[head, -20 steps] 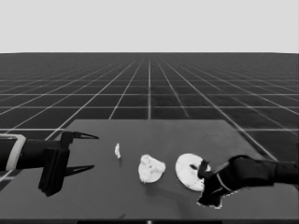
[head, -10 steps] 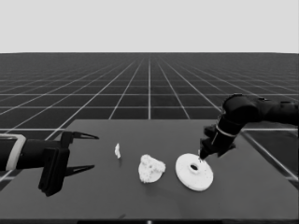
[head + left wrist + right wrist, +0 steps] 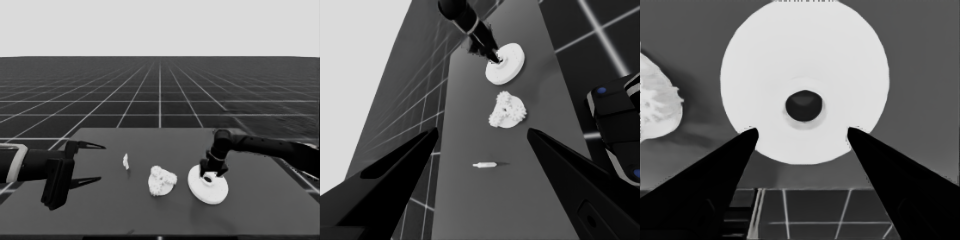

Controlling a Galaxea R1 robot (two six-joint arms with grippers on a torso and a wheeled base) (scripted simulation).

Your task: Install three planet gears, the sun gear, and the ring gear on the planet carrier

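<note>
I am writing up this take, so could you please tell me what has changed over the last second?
The right end effector rose from the table's near right, swung back, and now hangs open over the larger round part. That part did not shift. The left end effector, the gear cluster and the thin white piece stayed put.

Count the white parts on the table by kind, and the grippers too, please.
Larger round part: 1
Smaller round part: 1
Gears on it: number cannot be told
Thin white piece: 1
Right gripper, over the larger part: 1
Left gripper, parked at table's left: 1
Total: 5, gears aside
</note>
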